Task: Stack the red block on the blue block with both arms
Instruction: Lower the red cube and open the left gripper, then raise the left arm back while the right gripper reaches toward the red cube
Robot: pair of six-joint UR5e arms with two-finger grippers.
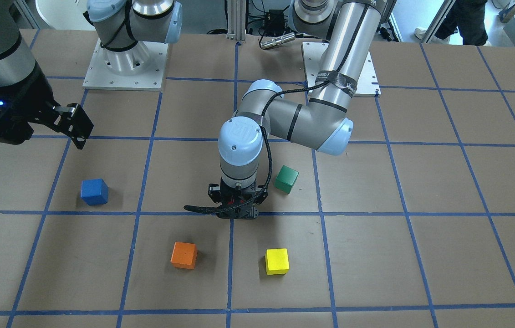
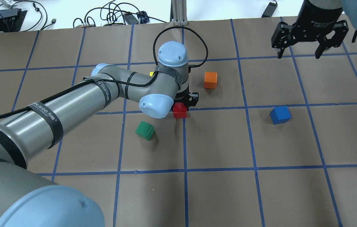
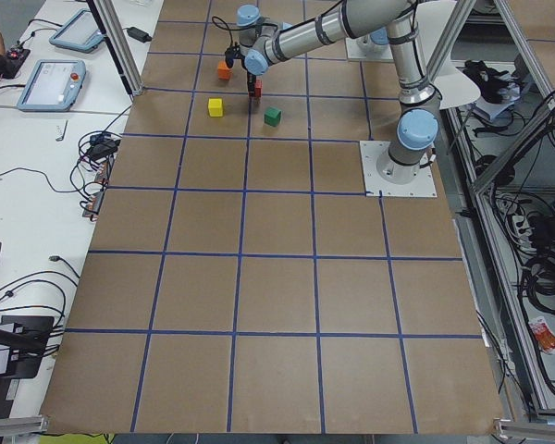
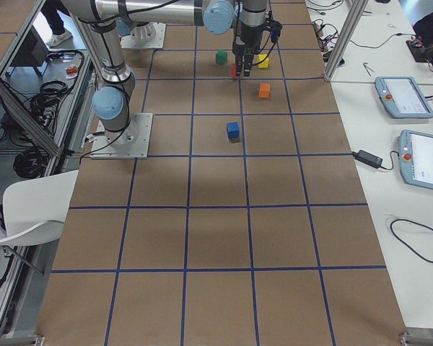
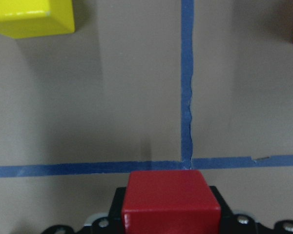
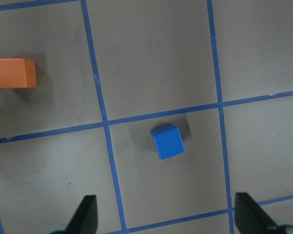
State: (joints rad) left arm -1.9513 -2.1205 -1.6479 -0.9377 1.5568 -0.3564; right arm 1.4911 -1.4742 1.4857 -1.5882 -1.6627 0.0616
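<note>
The red block (image 2: 180,111) sits between the fingers of my left gripper (image 1: 238,210), which points straight down near a tape crossing at mid-table. In the left wrist view the red block (image 5: 171,197) fills the gap between the jaws, and the gripper looks shut on it. I cannot tell whether the block is resting on the table or lifted off it. The blue block (image 2: 280,114) stands alone on the table to the right. My right gripper (image 2: 299,53) hangs high beyond it, open and empty. The right wrist view shows the blue block (image 6: 167,141) below its spread fingertips (image 6: 88,214).
An orange block (image 2: 210,80) lies just beyond the left gripper and a yellow block (image 1: 277,261) beside it. A green block (image 2: 145,130) lies on the robot's side of the left gripper. The left forearm (image 2: 71,104) stretches over the table's left half.
</note>
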